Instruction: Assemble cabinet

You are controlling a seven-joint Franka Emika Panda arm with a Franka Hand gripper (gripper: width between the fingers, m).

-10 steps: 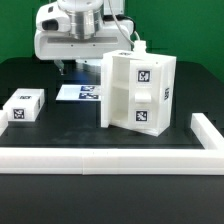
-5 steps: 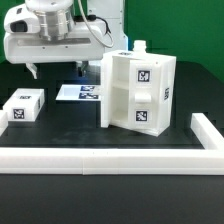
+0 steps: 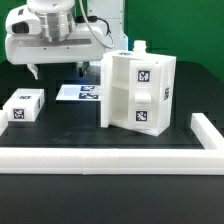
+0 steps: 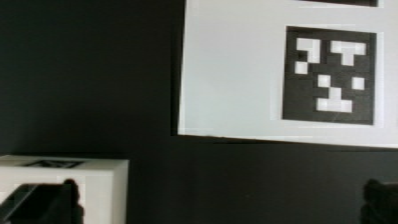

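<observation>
The cabinet (image 3: 138,92), a tall white boxy body with square tags on its faces, stands upright on the black table right of centre in the exterior view. My gripper (image 3: 57,72) hangs open and empty above the table at the back left, well apart from the cabinet. In the wrist view the gripper (image 4: 214,200) shows two dark fingertips (image 4: 45,200) spread wide. A small white tagged block (image 3: 25,105) lies at the exterior view's left, and its corner (image 4: 63,170) sits beside one fingertip.
The marker board (image 3: 82,93) lies flat behind the cabinet's left side, and it fills much of the wrist view (image 4: 231,70). A long low white border rail (image 3: 100,160) runs along the front and turns up the exterior view's right side (image 3: 206,130).
The arm moved toward the exterior view's left in the first half second, then held still. The jaws stayed open and no part on the table moved.
</observation>
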